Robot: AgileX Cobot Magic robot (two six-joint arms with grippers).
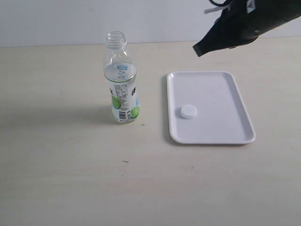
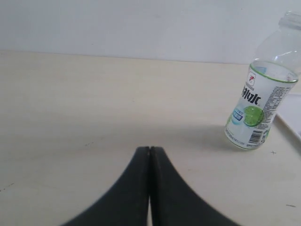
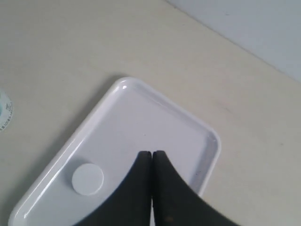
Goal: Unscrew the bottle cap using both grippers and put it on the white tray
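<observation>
Beige tabletop (image 1: 70, 179) carries the open bottle (image 1: 123, 89) beside the white tray (image 1: 225, 89), with the bottle cap (image 1: 188, 111) lying on it. The wrist views show the left gripper (image 2: 149, 150) and right gripper (image 3: 151, 155) pressed together.

Exterior high, angled down — left wrist low, near bottle (image 2: 258, 113), right wrist over tray (image 3: 155, 122)

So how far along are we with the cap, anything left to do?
It looks finished. The bottle stands upright with its neck bare, and the cap lies flat on the tray, clear of the rim. Nothing is in hand: the left gripper and right gripper are both shut and empty, the right one above the tray. Nothing appears left.
</observation>
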